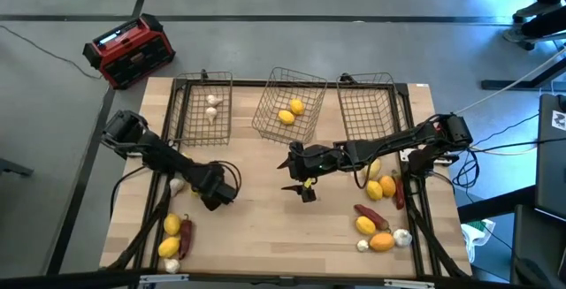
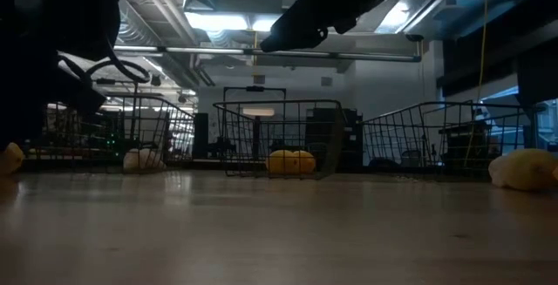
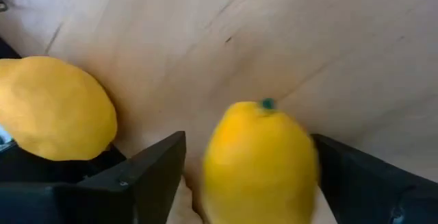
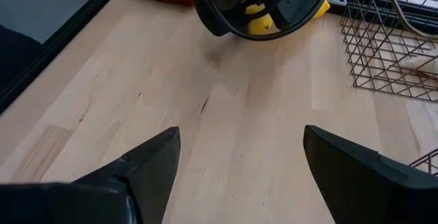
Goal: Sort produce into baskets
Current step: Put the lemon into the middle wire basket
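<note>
Lemon (image 3: 260, 166) sits between the spread fingers of the left end effector (image 3: 250, 176), lowered to the tabletop

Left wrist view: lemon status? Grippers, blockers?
Left gripper open, straddling a lemon, not yet clamped. Right gripper open, empty, mid-table. Second lemon lies just beside the left gripper.

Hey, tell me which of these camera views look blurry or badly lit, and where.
Low view: backlit by ceiling lights, so the wire baskets and arms read as dark silhouettes, with the tabletop dim. Left wrist view: the lemon between the left hand's fingers is soft and out of focus. High view: evenly lit. Right wrist view: evenly lit, with the table's wood grain clear ahead of the right hand.
</note>
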Controlling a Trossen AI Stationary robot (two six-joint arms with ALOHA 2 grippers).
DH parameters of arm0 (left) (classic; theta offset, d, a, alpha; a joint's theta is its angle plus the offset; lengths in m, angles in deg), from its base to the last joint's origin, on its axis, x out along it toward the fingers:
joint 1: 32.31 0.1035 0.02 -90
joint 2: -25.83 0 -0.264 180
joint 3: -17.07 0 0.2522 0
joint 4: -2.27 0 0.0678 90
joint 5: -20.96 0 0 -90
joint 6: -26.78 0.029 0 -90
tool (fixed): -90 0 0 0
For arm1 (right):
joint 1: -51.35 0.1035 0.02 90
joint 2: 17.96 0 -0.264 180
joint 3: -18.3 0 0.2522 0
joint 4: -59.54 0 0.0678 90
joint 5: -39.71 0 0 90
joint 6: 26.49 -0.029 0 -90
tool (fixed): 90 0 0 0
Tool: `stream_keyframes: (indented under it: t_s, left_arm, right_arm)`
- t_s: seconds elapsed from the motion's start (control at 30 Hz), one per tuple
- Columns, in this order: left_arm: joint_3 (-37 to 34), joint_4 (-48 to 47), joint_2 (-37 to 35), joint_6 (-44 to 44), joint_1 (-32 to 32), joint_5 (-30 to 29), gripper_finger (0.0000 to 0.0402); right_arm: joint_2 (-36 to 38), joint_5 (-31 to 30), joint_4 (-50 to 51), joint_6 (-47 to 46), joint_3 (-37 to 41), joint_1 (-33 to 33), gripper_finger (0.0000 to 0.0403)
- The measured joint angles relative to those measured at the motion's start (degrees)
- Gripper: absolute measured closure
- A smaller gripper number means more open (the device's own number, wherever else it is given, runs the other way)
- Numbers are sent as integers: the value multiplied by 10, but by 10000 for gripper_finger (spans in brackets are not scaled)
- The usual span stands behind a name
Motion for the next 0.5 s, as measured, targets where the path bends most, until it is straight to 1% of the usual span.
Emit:
stream_keyframes:
  t_s: [0.33,0.4,0.5]
  left_arm:
    - [2,8,0,63,-1,-4,219]
    - [8,5,0,73,-1,-6,231]
    - [29,9,-6,87,-3,-12,231]
  right_arm:
    - [-3,0,0,0,0,0,95]
    - [-3,0,3,0,0,0,95]
    - [-3,3,1,0,0,0,95]
